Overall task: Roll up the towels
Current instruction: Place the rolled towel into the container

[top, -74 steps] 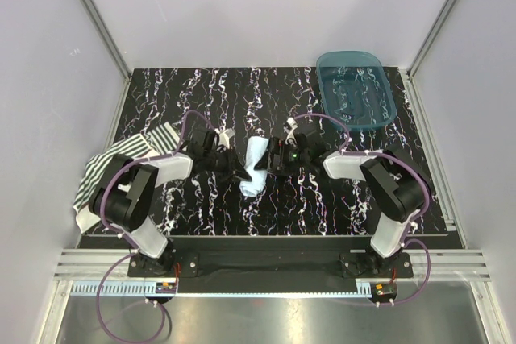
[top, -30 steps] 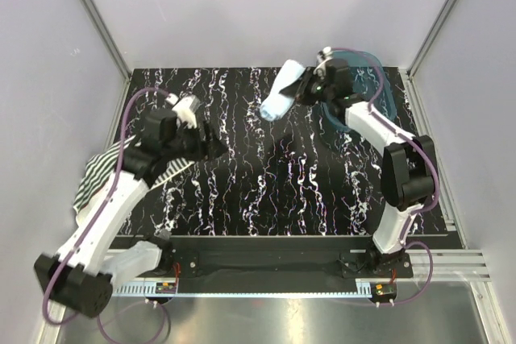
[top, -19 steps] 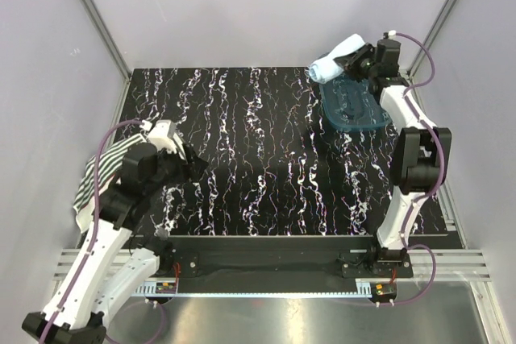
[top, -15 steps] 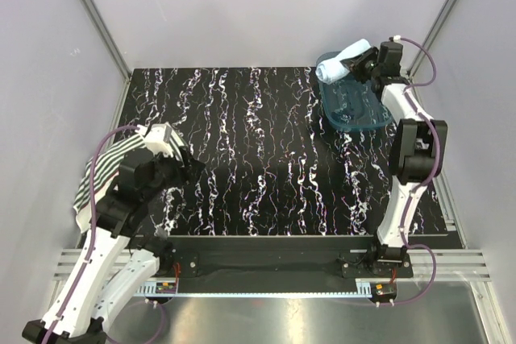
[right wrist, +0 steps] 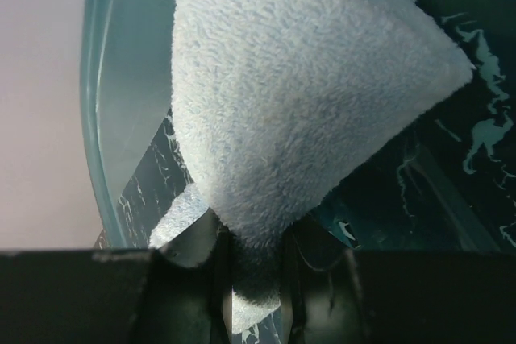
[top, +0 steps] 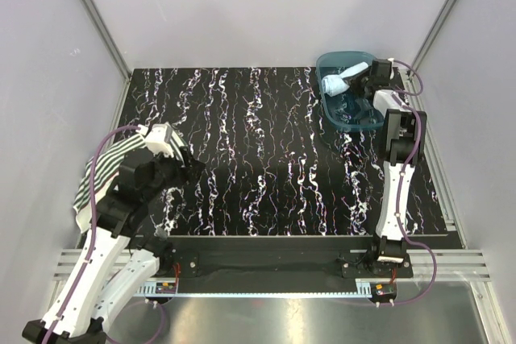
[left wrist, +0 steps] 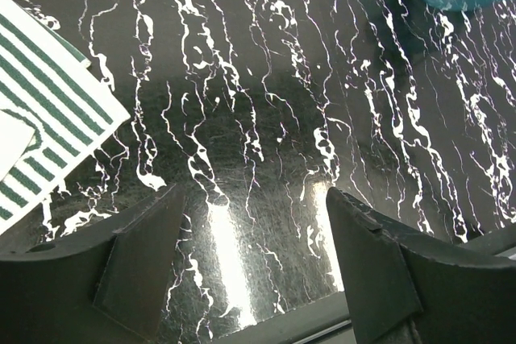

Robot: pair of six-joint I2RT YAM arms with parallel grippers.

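Finds the right gripper (right wrist: pixel 251 259) clamped on the middle of the light blue towel (right wrist: pixel 298 94), already rolled into a bundle and held over the teal tub (top: pixel 322 90) at the far right corner of the table (top: pixel 258 134). Cannot tell whether it touches the tub floor. Judges the middle grip chosen to keep the roll intact for drop-off; not yet released.

Finds the left gripper (left wrist: pixel 254 199) with wide, empty jaws, hovering over bare table just beside the striped towel (left wrist: pixel 48 102), lying flat and unrolled at the left edge. Reads this stance as readiness to take that cloth next.
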